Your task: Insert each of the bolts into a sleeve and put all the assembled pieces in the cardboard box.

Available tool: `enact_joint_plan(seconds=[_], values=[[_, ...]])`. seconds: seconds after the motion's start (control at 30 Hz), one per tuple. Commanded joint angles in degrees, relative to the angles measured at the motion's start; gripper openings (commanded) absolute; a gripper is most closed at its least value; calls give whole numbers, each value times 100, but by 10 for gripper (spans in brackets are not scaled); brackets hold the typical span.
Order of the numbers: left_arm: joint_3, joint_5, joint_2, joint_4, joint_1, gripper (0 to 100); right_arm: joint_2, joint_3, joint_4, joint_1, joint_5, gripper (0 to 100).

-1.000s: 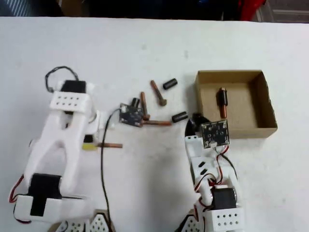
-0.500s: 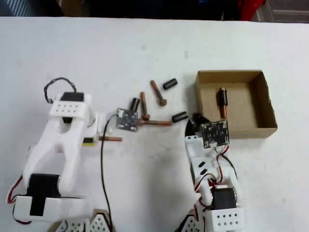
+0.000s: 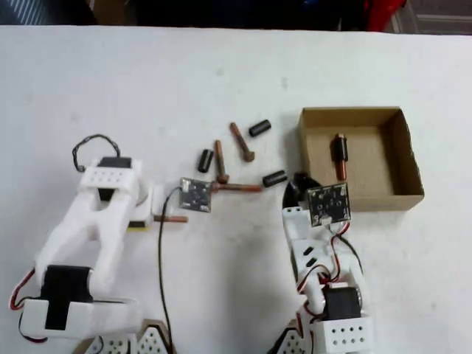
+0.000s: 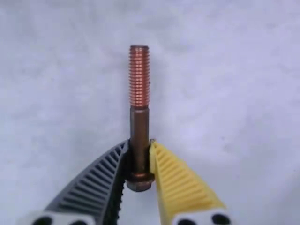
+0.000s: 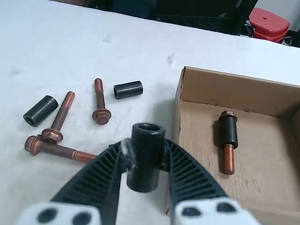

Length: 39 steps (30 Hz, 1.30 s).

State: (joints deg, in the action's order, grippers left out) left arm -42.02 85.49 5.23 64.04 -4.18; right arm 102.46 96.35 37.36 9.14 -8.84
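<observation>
Copper catches the eye first: the left pincer [image 4: 139,157] is clamped on a copper-coloured threaded bolt [image 4: 139,108] just above its flanged head, one grey ribbed finger and one yellow one pressing on either side. Gripping that low leaves the whole shank and the threaded tip bare, which looks deliberate, since that is the end that has to enter a sleeve. From above, the bolt lies level over the white counter [image 3: 221,74], its tip aimed toward the other arm. The right pincer [image 5: 145,152] is closed across the wall of a short black cylindrical sleeve [image 5: 146,138], so the open bore is unobstructed and faces away from the fingers; I'd guess it is being offered as the socket. Bolt and sleeve are well apart, so the mating step has not begun, and lining up tip with bore looks like the fussy part. Just beside the right pincer sits the brown cardboard box [image 5: 225,89], with one assembled bolt-and-sleeve piece [image 5: 227,140] lying on its floor. Between the arms, three loose copper bolts [image 3: 220,162] and three loose black sleeves [image 3: 259,128] lie near one another on the counter, awaiting their turn.
</observation>
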Motion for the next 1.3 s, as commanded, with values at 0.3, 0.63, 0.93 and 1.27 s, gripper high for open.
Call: enact_joint_plan(seconds=[0.3,0.63,0.93,1.27], values=[[35,26,92,-79,-31,28,66,53,22,-66,9,17],[281,9,-532,-281,-40,61,66,53,22,-66,0,17],[695,-589,-532,-193,-31,117,66,53,22,-66,0,17],[870,-756,-523,-193,-31,117,66,53,22,-66,0,17]])
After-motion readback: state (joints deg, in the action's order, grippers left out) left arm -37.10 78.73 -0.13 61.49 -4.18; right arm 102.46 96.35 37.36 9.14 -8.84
